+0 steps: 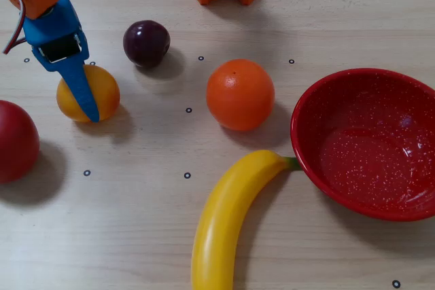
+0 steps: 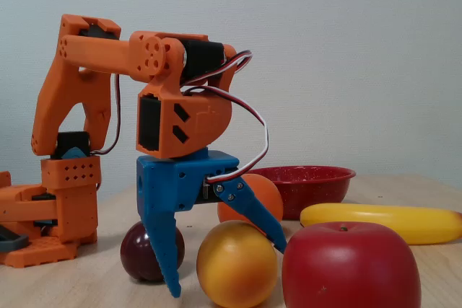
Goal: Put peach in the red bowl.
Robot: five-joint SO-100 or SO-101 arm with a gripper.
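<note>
Gripper spread wide, fingers straddling the peach, nothing clamped yet! The peach sits on the table, far across from the red bowl, beyond the orange. Danger: one blue finger may nudge the round fruit sideways toward the apple before closing. The red bowl is empty.

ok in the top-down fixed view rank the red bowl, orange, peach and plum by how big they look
1. Glossy red speckled bowl
2. Deep-orange dimpled orange
3. Yellow-orange peach, partly hidden by the blue gripper
4. Dark purple plum
</note>
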